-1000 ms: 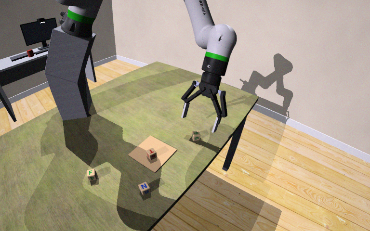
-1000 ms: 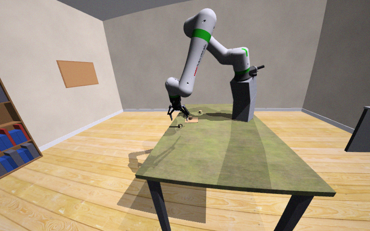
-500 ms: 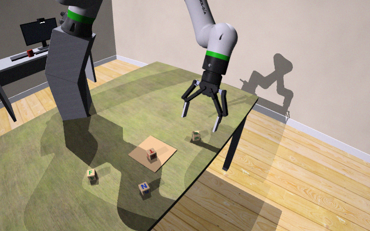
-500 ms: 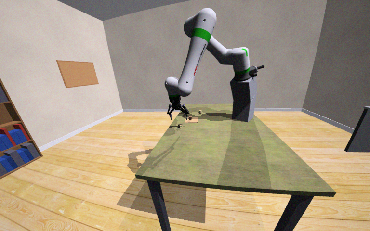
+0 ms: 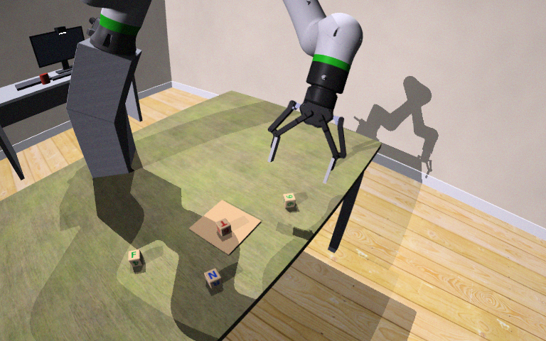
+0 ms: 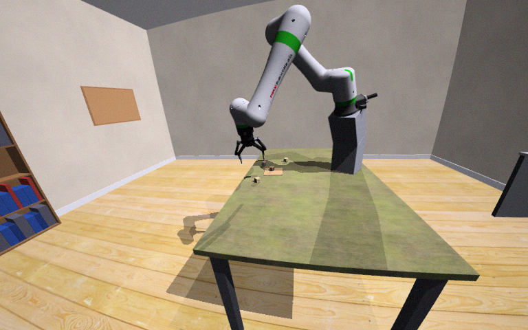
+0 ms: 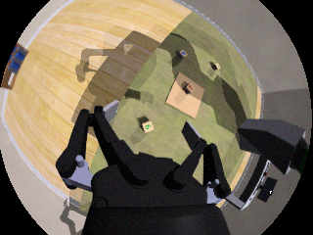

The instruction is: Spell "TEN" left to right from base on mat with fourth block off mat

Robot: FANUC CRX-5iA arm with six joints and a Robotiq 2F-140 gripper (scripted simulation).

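Observation:
A tan mat [image 5: 241, 219] [image 6: 278, 172] [image 7: 175, 100] lies flat on the green table [image 5: 225, 160]. A block with a red T [image 5: 223, 227] [image 6: 271, 168] [image 7: 187, 88] sits on the mat. A block with a blue N [image 5: 212, 276] [image 6: 263, 163] [image 7: 183, 54] and a block with a green F [image 5: 134, 256] [image 6: 285, 159] [image 7: 214, 66] stand on the table off the mat. A fourth block [image 5: 289, 200] [image 6: 256, 179] [image 7: 147, 125] with a green mark I cannot read stands off the mat near the table edge. My gripper [image 5: 299, 168] [image 6: 252, 155] is open and empty, high above the table just past that fourth block.
The robot's grey pedestal [image 5: 100, 112] [image 6: 346, 148] stands on the table behind the mat. The table edge [image 5: 281, 277] runs close to the N block and the fourth block, with wooden floor below. A desk with a monitor [image 5: 56, 47] stands at the far wall.

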